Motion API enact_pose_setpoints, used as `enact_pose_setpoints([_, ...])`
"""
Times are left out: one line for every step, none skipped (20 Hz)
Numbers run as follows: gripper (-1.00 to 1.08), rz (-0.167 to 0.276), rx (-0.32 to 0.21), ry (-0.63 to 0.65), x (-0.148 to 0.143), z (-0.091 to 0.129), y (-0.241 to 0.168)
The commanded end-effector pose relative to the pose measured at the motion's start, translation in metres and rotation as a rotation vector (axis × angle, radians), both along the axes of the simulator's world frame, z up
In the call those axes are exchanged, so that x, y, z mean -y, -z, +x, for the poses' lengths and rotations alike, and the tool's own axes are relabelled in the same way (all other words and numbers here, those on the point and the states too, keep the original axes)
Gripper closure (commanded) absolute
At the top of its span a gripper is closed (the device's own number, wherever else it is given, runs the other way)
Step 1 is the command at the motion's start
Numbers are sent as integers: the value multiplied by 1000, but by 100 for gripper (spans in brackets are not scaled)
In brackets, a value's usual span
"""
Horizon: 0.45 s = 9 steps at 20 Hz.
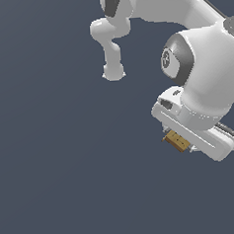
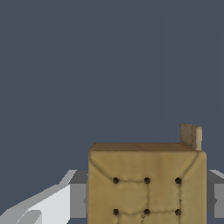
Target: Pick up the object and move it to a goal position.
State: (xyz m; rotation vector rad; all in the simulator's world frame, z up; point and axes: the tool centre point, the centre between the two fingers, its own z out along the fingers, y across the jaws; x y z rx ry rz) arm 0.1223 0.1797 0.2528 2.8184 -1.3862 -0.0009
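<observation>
The object [image 1: 177,141] is a small tan-brown block with darker marks, sitting right under my white hand at the exterior view's right. In the wrist view the object [image 2: 147,183] fills the space between my grey fingers [image 2: 78,194], with dark dots and seam lines on its face. My gripper [image 1: 179,144] is shut on it, the fingers pressed against both of its sides. The fingertips are mostly hidden by the block and the hand.
A plain dark blue-grey surface [image 1: 57,158] fills both views. The white arm links [image 1: 146,8] cross the top of the exterior view, with the base [image 1: 113,72] at the upper middle.
</observation>
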Motion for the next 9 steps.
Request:
enact_pose_setpoints([108,0,1,0,-2,3,-3])
enact_pose_setpoints([108,0,1,0,-3,4,-4])
enact_pose_setpoints([108,0,1,0,-4,4,-5])
enact_pose_setpoints([108,0,1,0,-4,5,-5])
enact_pose_setpoints([108,0,1,0,-4,5,-6])
enact_pose_setpoints([108,0,1,0,-5,6,-6])
enact_pose_setpoints([108,0,1,0,-5,6,-6])
enact_pose_setpoints([108,0,1,0,-5,6,-6])
enact_pose_setpoints([108,0,1,0,-5,6,-7])
